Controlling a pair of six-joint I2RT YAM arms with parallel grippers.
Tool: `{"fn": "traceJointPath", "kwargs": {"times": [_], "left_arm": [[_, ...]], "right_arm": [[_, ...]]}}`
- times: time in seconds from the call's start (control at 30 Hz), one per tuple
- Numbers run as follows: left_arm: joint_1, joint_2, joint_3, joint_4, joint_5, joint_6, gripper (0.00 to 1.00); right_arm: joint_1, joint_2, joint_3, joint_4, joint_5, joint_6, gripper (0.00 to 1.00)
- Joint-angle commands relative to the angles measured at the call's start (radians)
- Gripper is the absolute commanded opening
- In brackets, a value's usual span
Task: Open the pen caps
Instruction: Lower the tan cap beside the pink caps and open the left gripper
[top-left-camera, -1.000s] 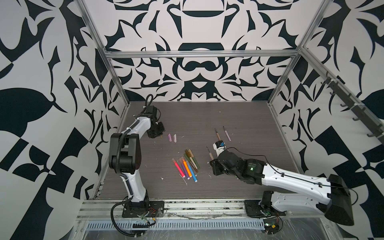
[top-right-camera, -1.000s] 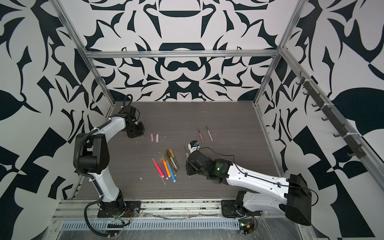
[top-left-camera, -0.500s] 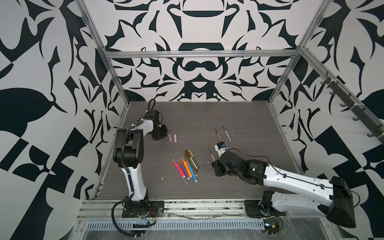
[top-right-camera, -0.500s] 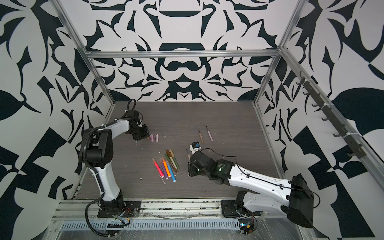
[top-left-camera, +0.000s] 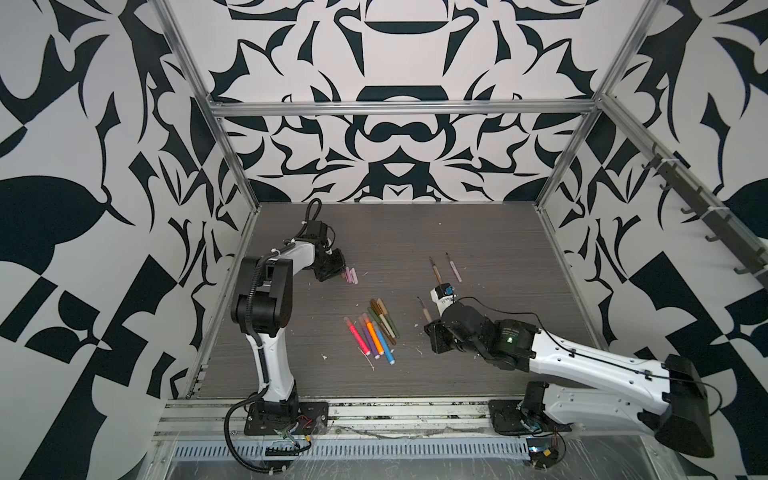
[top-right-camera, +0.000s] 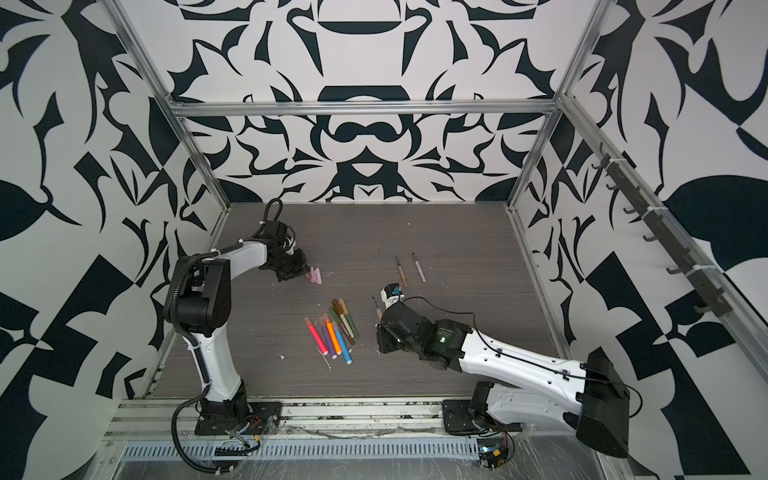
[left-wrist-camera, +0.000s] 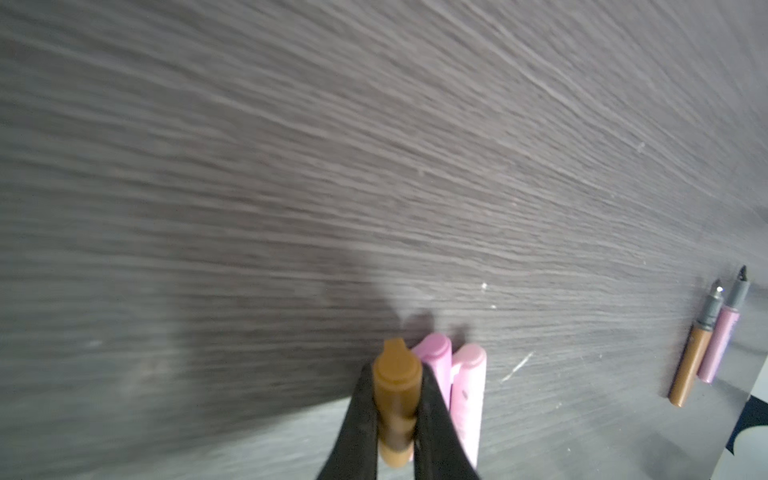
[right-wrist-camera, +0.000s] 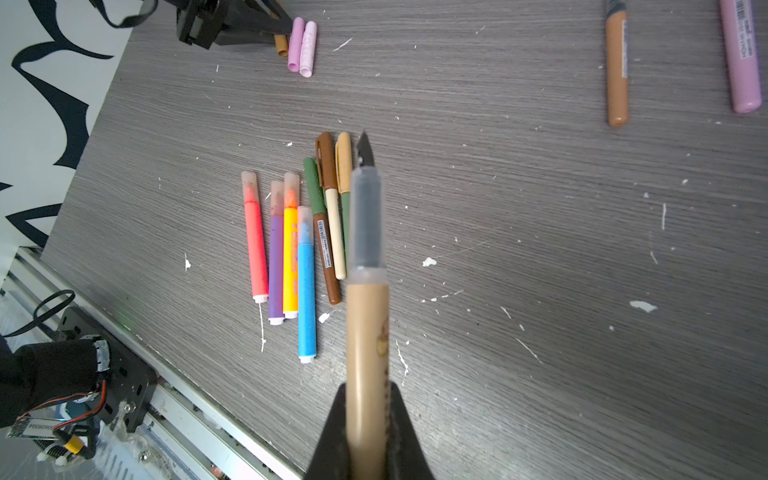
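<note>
Pen caps (top-left-camera: 352, 275): two pink, side by side on table, 10 o'clock from centre in both top views. Third, brown cap (left-wrist-camera: 397, 399), pinched in left gripper (left-wrist-camera: 397, 374) just beside them. Plain in left wrist view, lost behind gripper from above. Right gripper (right-wrist-camera: 368, 386) clamped on tan pen (right-wrist-camera: 368, 324), dark nib bare, sharp only in right wrist view. Capped pens (top-left-camera: 374, 336) bunched near 6 o'clock. Two bare pens (top-left-camera: 435, 272) at 2 o'clock. Table (top-left-camera: 478, 232) dark grey wood grain, white flecks. Walls (top-left-camera: 395, 62) black-and-white pattern.
</note>
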Motion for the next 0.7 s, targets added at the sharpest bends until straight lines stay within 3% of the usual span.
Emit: {"fn": "traceJointPath", "kwargs": {"times": [0.0, 0.67], "left_arm": [[-0.009, 0.011, -0.041, -0.034, -0.019, -0.005, 0.02], [-0.011, -0.050, -0.101, -0.036, 0.032, 0.000, 0.11]], "right_arm": [[-0.003, -0.021, 0.002, 0.002, 0.009, 0.005, 0.00], [-0.002, -0.057, -0.013, -0.019, 0.017, 0.018, 0.00]]}}
